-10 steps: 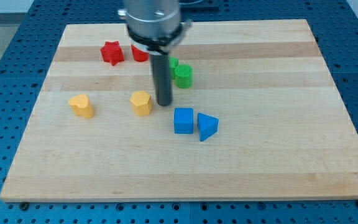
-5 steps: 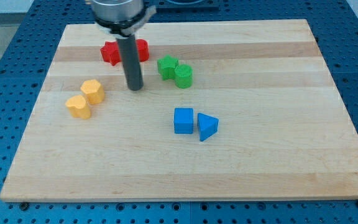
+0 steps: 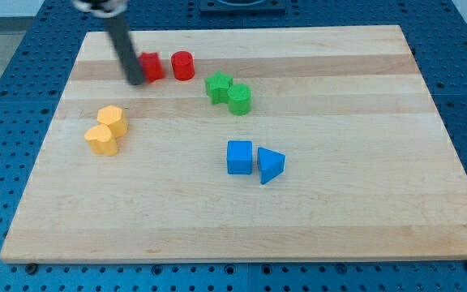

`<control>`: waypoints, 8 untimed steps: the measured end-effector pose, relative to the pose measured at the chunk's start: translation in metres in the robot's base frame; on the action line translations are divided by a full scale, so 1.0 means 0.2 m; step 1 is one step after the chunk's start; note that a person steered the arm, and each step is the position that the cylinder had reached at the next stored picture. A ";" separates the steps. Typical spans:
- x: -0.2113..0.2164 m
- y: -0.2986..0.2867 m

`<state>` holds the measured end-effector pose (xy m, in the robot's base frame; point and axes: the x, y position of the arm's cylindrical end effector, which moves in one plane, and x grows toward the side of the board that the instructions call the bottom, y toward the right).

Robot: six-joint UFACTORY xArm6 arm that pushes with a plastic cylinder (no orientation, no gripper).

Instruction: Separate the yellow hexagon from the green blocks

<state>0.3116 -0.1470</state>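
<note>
My tip stood at 1 o'clock of the yellow plastic hexagon, far from 2 green plastic blocks at 3 o'clock; no fingers fitted.

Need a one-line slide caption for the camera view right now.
My tip beside the red blocks; yellow hexagon sits far left of the green blocks.

My tip sits at the view's upper left, rod upright.
</note>
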 end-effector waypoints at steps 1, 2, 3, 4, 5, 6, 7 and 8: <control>-0.03 0.12; 0.04 -0.08; 0.06 0.03; 0.06 0.11; 0.11 0.25; 0.25 0.47; 0.31 0.58; 0.31 0.53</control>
